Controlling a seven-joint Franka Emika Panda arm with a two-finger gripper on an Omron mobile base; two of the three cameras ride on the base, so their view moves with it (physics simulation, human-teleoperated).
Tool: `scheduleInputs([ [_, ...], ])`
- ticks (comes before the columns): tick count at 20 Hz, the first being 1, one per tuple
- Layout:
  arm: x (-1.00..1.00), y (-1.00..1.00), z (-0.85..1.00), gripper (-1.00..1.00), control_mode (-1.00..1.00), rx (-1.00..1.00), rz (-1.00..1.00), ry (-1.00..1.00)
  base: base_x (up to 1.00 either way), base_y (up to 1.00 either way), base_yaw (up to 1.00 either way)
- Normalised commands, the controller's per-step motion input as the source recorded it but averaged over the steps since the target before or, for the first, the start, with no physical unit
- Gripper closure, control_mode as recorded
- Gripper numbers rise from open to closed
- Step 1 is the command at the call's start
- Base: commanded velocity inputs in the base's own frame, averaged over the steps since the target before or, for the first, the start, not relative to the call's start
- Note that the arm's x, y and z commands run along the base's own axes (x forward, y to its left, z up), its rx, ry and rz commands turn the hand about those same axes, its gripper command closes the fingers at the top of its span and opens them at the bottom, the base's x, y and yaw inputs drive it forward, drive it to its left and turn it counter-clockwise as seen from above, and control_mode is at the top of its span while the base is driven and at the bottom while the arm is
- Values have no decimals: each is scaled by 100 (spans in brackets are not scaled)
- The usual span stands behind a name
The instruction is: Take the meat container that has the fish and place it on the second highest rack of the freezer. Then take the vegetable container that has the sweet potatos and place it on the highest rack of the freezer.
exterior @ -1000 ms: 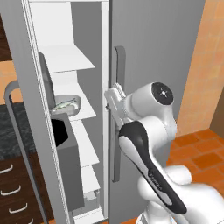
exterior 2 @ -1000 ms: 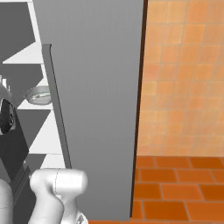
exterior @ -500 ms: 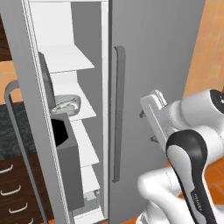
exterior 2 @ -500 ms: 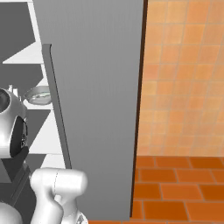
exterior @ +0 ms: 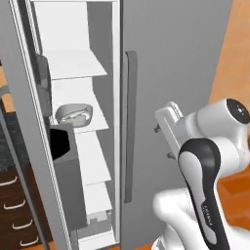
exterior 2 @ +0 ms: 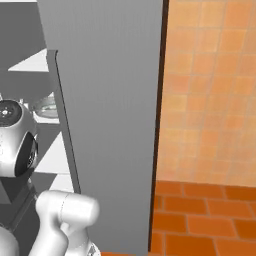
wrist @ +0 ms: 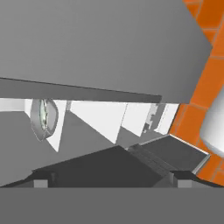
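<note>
- Nearest, the white arm [exterior: 207, 195] rises from the lower right of the left base view, bends at a dark elbow and reaches leftward, its flat white hand held just in front of the closed grey door [exterior: 176, 73], to the right of that door's vertical handle [exterior: 129, 127].
- In the hand view the claw [wrist: 111, 177] stands wide apart with nothing between its tips; the two small dark fingertips [wrist: 43, 177] rise at the bottom edge, well separated.
- The hand camera is rolled, so the freezer shelves run as slanted white wedges across that view, under the grey door slab.
- Beyond the arm, the freezer [exterior: 73, 146] is open on the left, its door [exterior: 29, 146] swung toward the camera with a dark bin [exterior: 66, 166] on its inner side.
- The meat container [exterior: 74, 114], a shallow clear oval tub, sits flat on the second white shelf [exterior: 95, 117] from the top, its long axis running left to right across the shelf; something pale and greenish lies inside, too small to name.
- The shelf above it [exterior: 78, 66] carries nothing visible.
- Orange tiled wall and floor [exterior 2: 210, 150] lie to the right.
</note>
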Motion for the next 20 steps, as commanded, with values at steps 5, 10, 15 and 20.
scheduleInputs([
  [5, 0, 0, 0, -100, 100, 0, 0, 0, -14, -76, 71],
  [10, 0, 0, 0, -100, 100, 0, 0, 0, -24, -54, 80],
  [15, 0, 0, 0, -100, 100, 0, 0, 0, -28, -22, 83],
  [20, 0, 0, 0, -100, 100, 0, 0, 0, -16, 1, 88],
])
